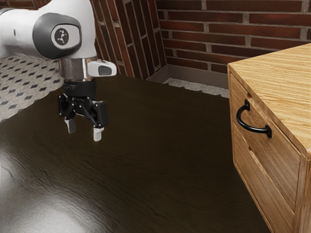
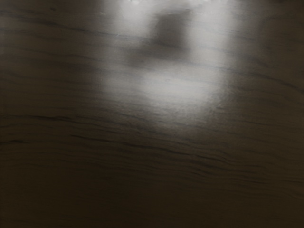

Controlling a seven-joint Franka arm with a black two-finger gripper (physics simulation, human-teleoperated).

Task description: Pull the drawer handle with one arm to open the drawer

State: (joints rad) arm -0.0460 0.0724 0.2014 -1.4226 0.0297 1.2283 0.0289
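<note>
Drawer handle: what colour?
The handle is plain black, against the light wood-grain drawer front. It shows best in the exterior view.

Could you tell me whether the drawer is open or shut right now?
Shut: the drawer lies flush with the cabinet, and the open claw hangs over the table, apart from the handle.

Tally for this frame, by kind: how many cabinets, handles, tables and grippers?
Cabinet: 1
Handle: 1
Table: 1
Gripper: 1
Total: 4
</note>
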